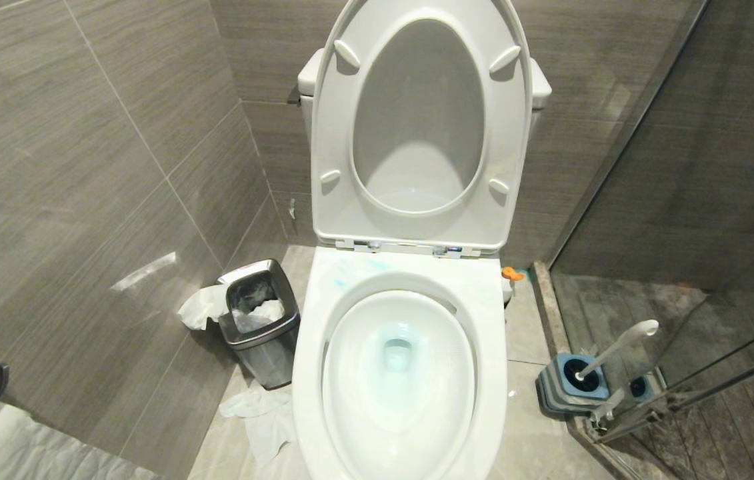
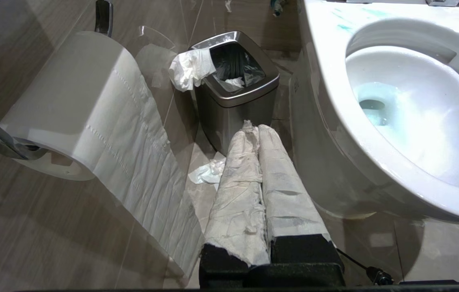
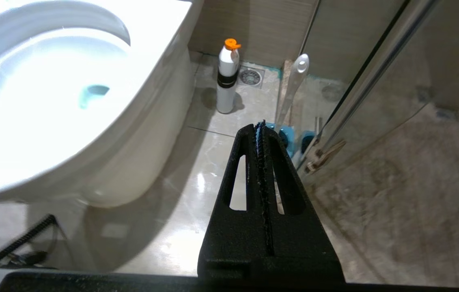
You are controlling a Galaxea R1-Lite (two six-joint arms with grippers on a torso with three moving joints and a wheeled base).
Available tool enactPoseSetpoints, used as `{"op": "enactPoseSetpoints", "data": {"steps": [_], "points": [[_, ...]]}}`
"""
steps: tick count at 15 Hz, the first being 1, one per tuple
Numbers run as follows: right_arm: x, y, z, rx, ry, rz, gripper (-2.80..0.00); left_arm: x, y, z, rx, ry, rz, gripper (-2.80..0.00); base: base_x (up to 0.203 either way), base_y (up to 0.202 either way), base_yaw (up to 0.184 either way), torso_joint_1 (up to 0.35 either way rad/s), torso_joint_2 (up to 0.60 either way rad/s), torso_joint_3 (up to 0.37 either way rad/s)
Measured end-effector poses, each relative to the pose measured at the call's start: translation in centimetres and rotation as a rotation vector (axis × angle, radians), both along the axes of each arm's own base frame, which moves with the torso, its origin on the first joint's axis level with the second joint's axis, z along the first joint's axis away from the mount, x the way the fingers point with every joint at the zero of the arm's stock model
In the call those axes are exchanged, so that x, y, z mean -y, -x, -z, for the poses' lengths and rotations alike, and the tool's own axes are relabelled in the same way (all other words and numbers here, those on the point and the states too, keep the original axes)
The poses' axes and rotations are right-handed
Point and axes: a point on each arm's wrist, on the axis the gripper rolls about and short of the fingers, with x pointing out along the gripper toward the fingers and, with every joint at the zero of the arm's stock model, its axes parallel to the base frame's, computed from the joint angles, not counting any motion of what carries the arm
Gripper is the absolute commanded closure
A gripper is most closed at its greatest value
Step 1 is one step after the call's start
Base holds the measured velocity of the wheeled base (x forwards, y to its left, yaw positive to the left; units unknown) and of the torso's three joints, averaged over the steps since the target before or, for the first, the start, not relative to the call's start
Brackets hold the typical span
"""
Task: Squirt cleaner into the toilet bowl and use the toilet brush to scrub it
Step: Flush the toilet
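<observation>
The white toilet bowl (image 1: 310,360) stands in the middle with seat and lid raised. Pale blue cleaner (image 1: 398,353) tints the water at the drain, and blue smears (image 1: 343,275) mark the back of the rim. The toilet brush (image 1: 617,347) sits in its blue-and-grey holder (image 1: 567,387) on the floor right of the bowl, white handle leaning up. My right gripper (image 3: 260,124) is shut and empty, low beside the bowl, pointing toward the brush handle (image 3: 294,87). My left gripper (image 2: 257,129), fingers wrapped in white paper, is shut and empty left of the bowl (image 2: 326,81).
A white bottle with an orange cap (image 3: 227,77) stands on the floor behind the brush. A steel-rimmed bin (image 1: 260,323) with paper stands left of the toilet, crumpled tissue (image 1: 263,413) on the floor. A toilet roll (image 2: 71,105) hangs at the left; a glass shower door (image 1: 683,300) at right.
</observation>
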Motion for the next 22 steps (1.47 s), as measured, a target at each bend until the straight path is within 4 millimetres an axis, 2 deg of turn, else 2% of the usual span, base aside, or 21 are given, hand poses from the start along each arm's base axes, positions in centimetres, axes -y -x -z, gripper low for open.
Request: {"op": "enactPoseSetpoints", "data": {"steps": [3, 22], "points": [[0.02, 0.01, 0.01, -0.004, -0.048, 0.008, 0.00, 0.00, 0.00, 0.00, 0.000, -0.001, 0.000, 0.00, 0.000, 0.000, 0.000, 0.000, 0.00, 0.000], [0.01, 0.00, -0.01, -0.001, -0.043, 0.005, 0.00, -0.01, 0.00, 0.03, -0.003, -0.009, 0.006, 0.00, 0.000, 0.000, 0.000, 0.000, 0.00, 0.000]]}}
